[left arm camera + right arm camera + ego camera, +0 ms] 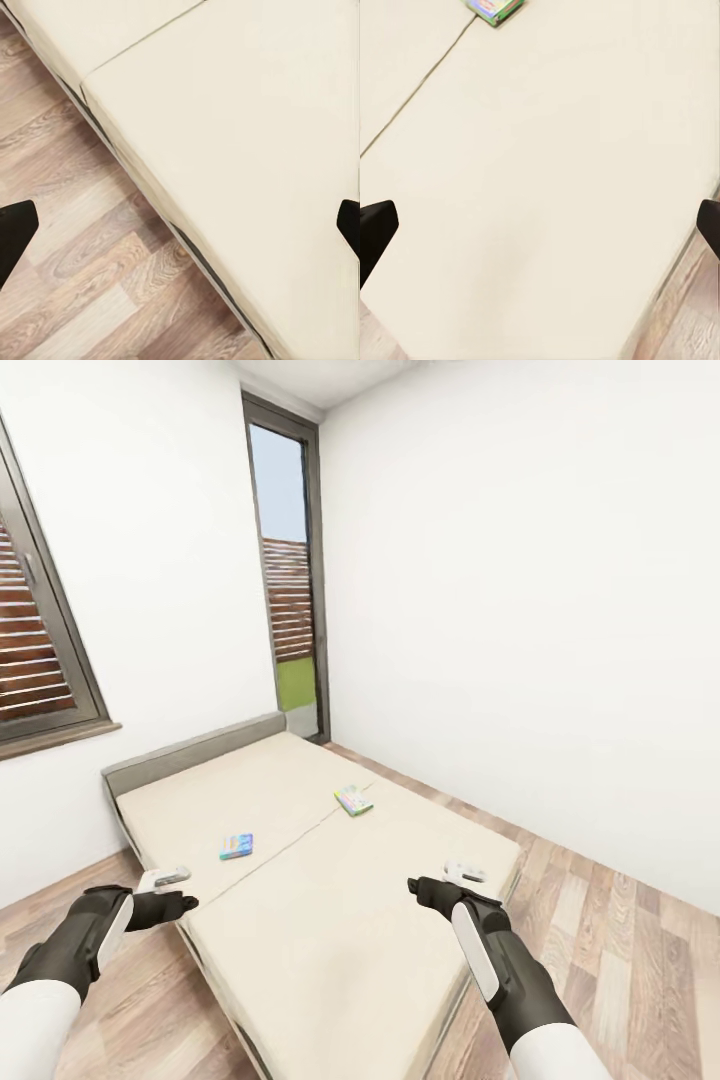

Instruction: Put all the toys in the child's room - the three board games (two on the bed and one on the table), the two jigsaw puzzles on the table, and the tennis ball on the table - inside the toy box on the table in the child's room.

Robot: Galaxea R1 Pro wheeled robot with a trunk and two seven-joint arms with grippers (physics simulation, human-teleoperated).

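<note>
Two board games lie flat on the cream bed (330, 920): a blue box (237, 846) on the left half and a green box (353, 800) farther back near the middle seam. The green box (495, 9) also peeks in at the edge of the right wrist view. My left gripper (180, 905) hovers open over the bed's left edge, its fingertips (15, 232) wide apart above floor and mattress. My right gripper (422, 887) is open over the mattress near the foot end, well short of both boxes. The table, toy box, puzzles and tennis ball are out of view.
The bed's grey headboard (190, 752) stands against the left wall under a window. A tall narrow window (290, 580) fills the corner. Wood floor (620, 920) runs along the bed's right side and on its left (160, 1000).
</note>
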